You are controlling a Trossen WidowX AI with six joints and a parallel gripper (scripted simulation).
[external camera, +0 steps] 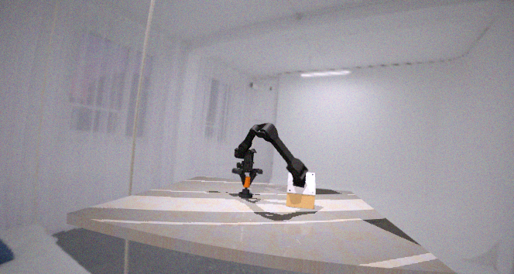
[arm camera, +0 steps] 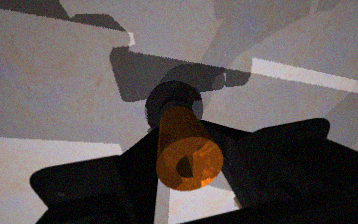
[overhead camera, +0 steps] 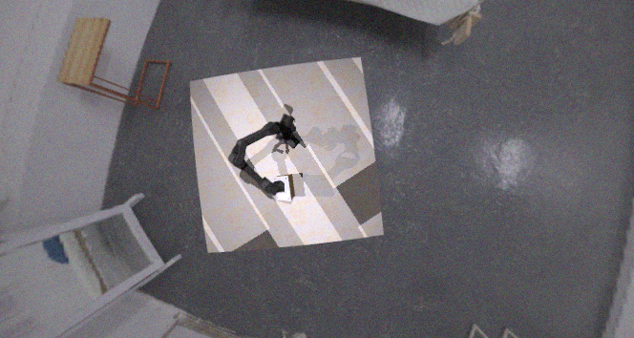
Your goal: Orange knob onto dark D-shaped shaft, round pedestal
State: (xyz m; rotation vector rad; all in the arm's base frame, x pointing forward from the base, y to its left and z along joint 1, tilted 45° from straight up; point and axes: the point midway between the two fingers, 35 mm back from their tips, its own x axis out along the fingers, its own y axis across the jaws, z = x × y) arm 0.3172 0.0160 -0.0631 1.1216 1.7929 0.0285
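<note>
The gripper (overhead camera: pixel 285 145) (external camera: pixel 248 179) (arm camera: pixel 179 128) is clamped on the orange knob (external camera: pixel 247 182) (arm camera: pixel 190 162), which is above the dark round pedestal (external camera: pixel 245 194) (arm camera: pixel 174 102); whether it touches the shaft, I cannot tell. Below, the pale table (overhead camera: pixel 315 95) (external camera: pixel 217 232) is crossed by slanting white and darker bands. Beyond its edges spreads a dark grey floor (overhead camera: pixel 454 243) (external camera: pixel 89 251), with a wooden-topped chair (overhead camera: pixel 85 52) near a pale wall (external camera: pixel 387 139) and strip lights (external camera: pixel 325 73) overhead.

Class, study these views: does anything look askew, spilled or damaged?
Nothing looks spilled or damaged. The orange knob, gripped in the claw, stands above the round pedestal, not down on it; that looks like unfinished fitting rather than a fault.
</note>
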